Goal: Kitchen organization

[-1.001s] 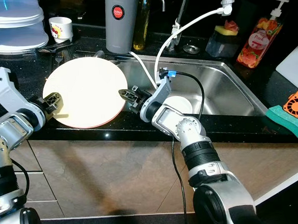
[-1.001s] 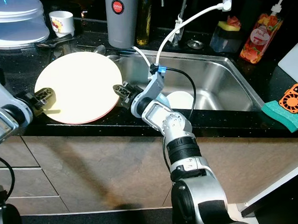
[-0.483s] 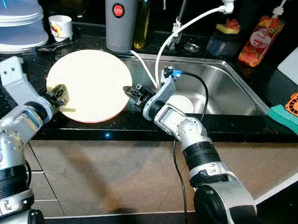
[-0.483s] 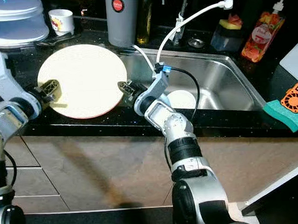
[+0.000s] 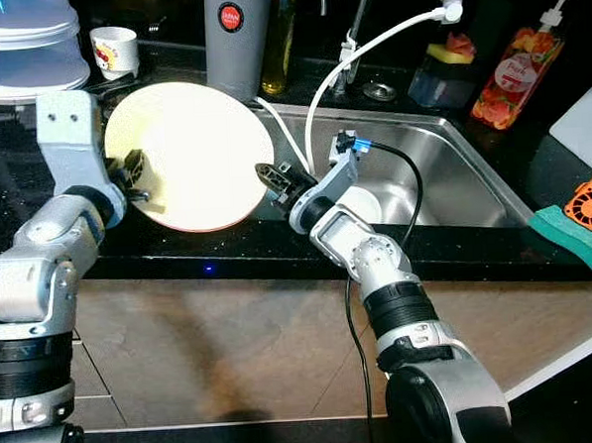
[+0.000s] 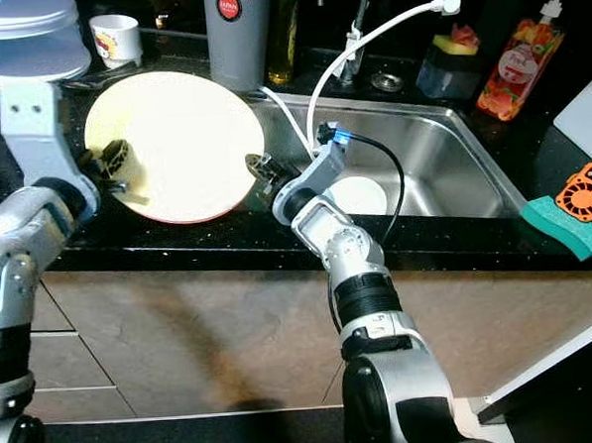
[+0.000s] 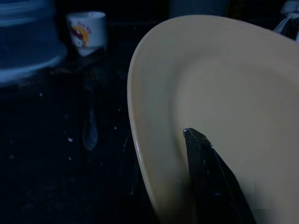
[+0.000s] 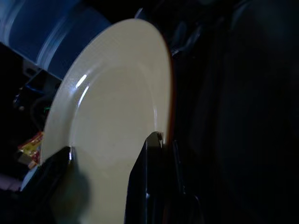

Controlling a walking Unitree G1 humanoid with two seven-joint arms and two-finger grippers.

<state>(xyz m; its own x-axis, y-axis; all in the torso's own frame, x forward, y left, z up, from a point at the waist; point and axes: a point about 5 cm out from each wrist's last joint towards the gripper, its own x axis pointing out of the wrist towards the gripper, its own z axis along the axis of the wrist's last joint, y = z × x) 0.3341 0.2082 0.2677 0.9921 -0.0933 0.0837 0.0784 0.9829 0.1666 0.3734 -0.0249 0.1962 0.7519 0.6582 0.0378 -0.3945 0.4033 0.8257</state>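
Clamped at 9 o'clock by the left gripper [image 5: 135, 180] and 3 o'clock by the right gripper [image 5: 274, 178], the large round cream plate [image 5: 195, 152] has risen off the black counter [image 5: 36, 185] and tilted, so it is ready to carry.

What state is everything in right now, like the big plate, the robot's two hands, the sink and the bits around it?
Plate: tilted, held at opposite edges by both hands.
Left hand: shut on the plate's left rim.
Right hand: shut on the plate's right rim.
Sink: no running water; small white bowl inside.
Soap bottle: upright, partly full.
Grey flask: upright, by the sink.
Cup: upright.
Green sponge: lying flat on the counter.
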